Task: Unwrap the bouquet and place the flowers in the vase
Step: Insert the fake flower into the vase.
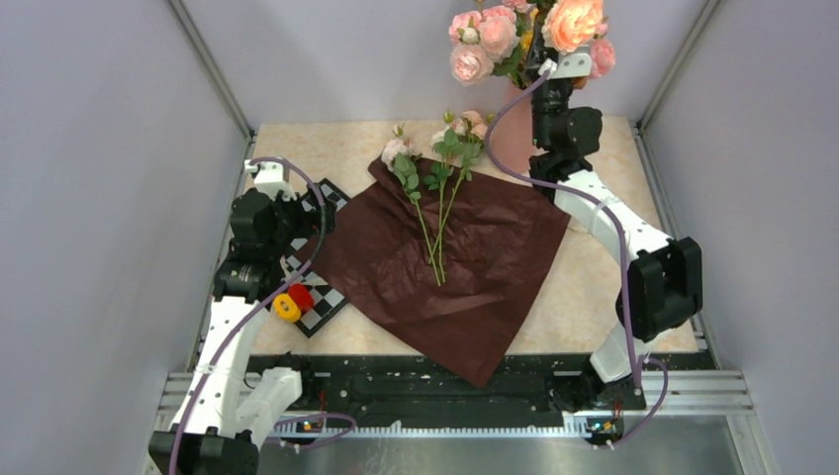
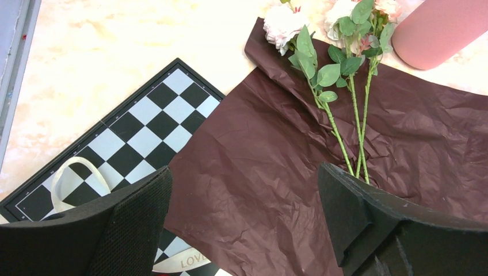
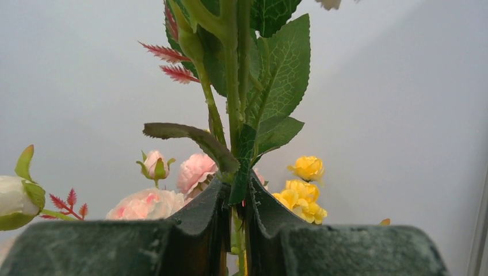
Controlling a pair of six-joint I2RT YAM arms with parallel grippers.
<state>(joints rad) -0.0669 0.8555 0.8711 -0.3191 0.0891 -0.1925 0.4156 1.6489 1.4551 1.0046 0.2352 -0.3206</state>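
My right gripper is clamped on a leafy flower stem, held upright at the far right, just beside the pink vase. My left gripper hangs with its jaws wide apart over the chessboard on the left. Other flowers lie on the spread-out dark red paper at centre.

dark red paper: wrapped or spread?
Spread: the paper lies open and flat, with loose flowers lying on top.
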